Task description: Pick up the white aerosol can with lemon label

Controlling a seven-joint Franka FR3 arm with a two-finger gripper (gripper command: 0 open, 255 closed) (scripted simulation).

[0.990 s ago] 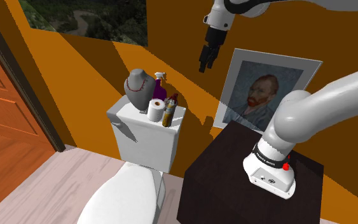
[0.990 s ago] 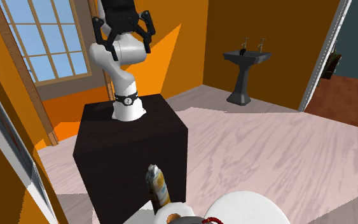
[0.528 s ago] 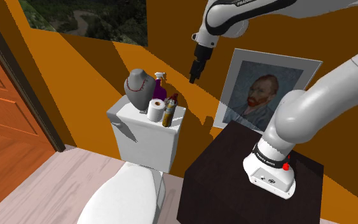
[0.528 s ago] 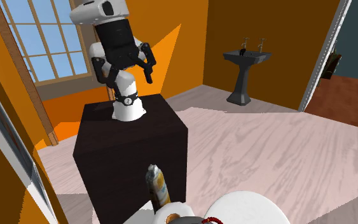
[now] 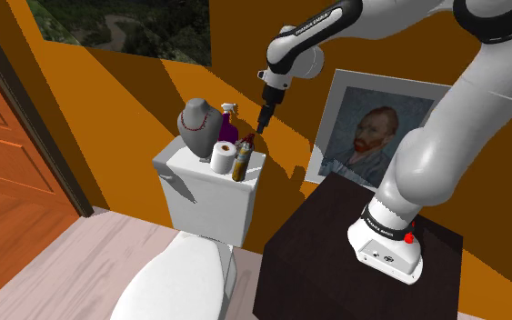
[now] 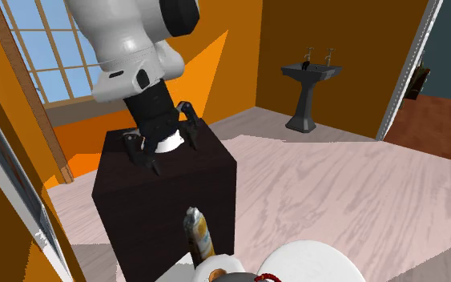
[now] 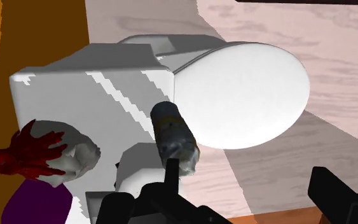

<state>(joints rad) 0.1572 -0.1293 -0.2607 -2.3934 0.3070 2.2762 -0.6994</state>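
Shoulder view: a slim brownish cylindrical can [image 5: 240, 160] stands on the smooth white toilet tank [image 5: 204, 205] beside a paper roll [image 5: 223, 156]; the gripper [image 5: 264, 121] above has its fingers spread, empty.

White toilet tank [image 5: 174, 165], five things on its lid — grey bust [image 5: 195, 132] with a red necklace [image 5: 188, 123] toward the shoulder view's left, purple spray bottle [image 5: 229, 128] behind, white paper roll [image 5: 224, 156] and upright brownish aerosol can [image 5: 241, 160] just beside each other in front, a red-topped greyish object behind the can.
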